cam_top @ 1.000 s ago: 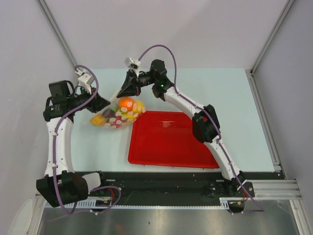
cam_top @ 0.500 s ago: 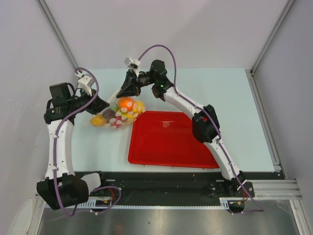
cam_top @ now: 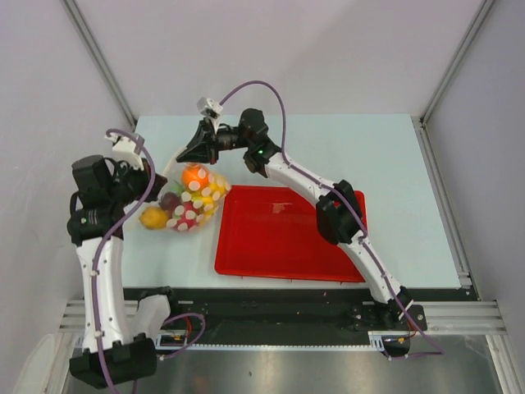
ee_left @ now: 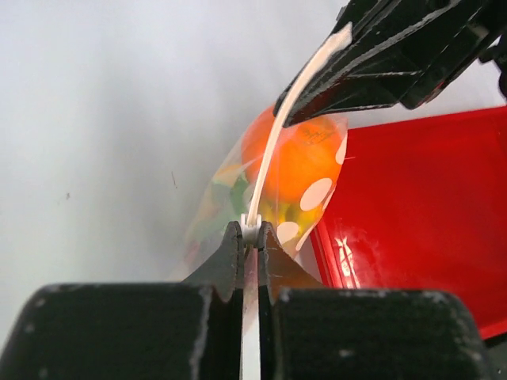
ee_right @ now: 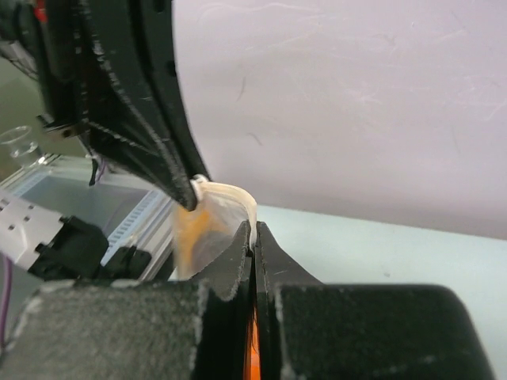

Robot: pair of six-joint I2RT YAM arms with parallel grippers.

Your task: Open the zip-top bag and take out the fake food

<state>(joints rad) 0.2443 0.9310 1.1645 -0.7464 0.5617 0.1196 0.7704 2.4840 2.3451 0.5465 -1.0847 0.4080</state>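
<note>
The zip-top bag (cam_top: 187, 202), clear with white dots, hangs between my two grippers just left of the red tray. The fake food is inside it: an orange (cam_top: 194, 175), a yellow fruit (cam_top: 153, 217) and a dark round fruit (cam_top: 171, 200). My left gripper (cam_top: 156, 176) is shut on the white zip strip (ee_left: 269, 150) at the bag's top, pinching its end (ee_left: 250, 232). My right gripper (cam_top: 184, 156) is shut on the other end of the same top edge (ee_right: 253, 226). The left wrist view shows the orange (ee_left: 297, 158) close behind the strip.
The red tray (cam_top: 287, 238) lies right of the bag, and its rim (ee_left: 412, 206) shows in the left wrist view. The right arm (cam_top: 328, 205) reaches across above the tray. The enclosure's left wall stands close beside the left arm.
My left gripper has shut on the bag's zip strip. Both grippers and the bag have shifted left, and the left arm has drawn back towards the near left.
</note>
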